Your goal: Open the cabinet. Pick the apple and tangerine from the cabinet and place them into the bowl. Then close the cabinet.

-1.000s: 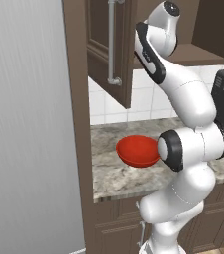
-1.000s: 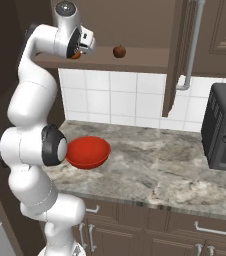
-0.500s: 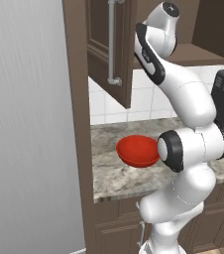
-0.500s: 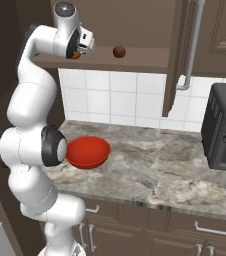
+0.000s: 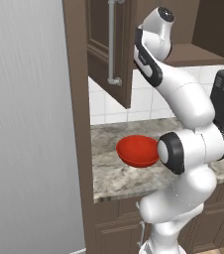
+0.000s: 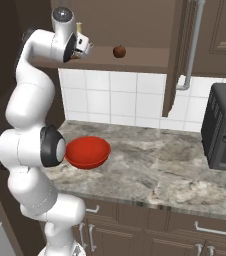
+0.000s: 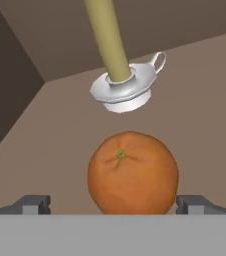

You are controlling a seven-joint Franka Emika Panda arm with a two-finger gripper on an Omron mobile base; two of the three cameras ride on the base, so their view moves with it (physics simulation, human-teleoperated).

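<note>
I've got the two-finger gripper [image 7: 113, 204] spread wide either side of the small orange tangerine [image 7: 133, 172], lined up to grab.

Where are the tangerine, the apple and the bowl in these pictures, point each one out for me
tangerine [image 7: 133, 173]: hand view, middle of its orange skin, just below the stem dimple.
apple [image 6: 119, 51]: right base view, centre of the dark red fruit on the cabinet shelf.
bowl [image 6: 87, 152]: right base view, its glossy red outer wall.
</note>
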